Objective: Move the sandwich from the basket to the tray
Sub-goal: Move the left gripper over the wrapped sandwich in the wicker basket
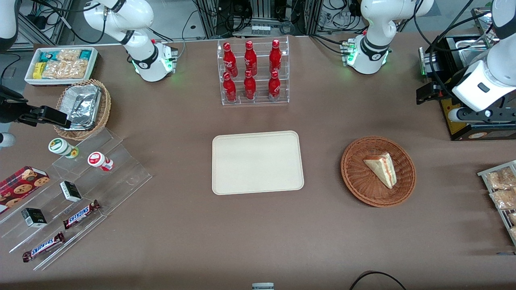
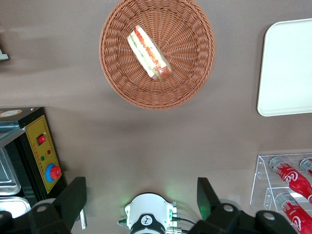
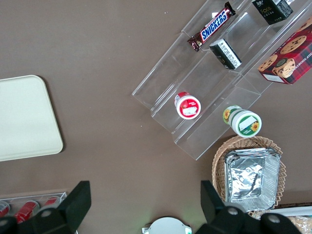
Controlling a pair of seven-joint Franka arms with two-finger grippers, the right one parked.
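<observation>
The sandwich, a pale wedge with red and green layers, lies in the round reddish-brown basket, which stands beside the tray toward the working arm's end of the table. The cream tray lies flat mid-table with nothing on it. My gripper hangs high above the table, farther from the front camera than the basket and next to a black box. In the left wrist view the gripper is open, its dark fingers wide apart with nothing between them; the sandwich, basket and tray all show.
A clear rack of red bottles stands farther from the front camera than the tray. A black control box sits by my gripper. A wire shelf of snack packets is at the working arm's end. Snack stands and a foil-filled basket lie toward the parked arm's end.
</observation>
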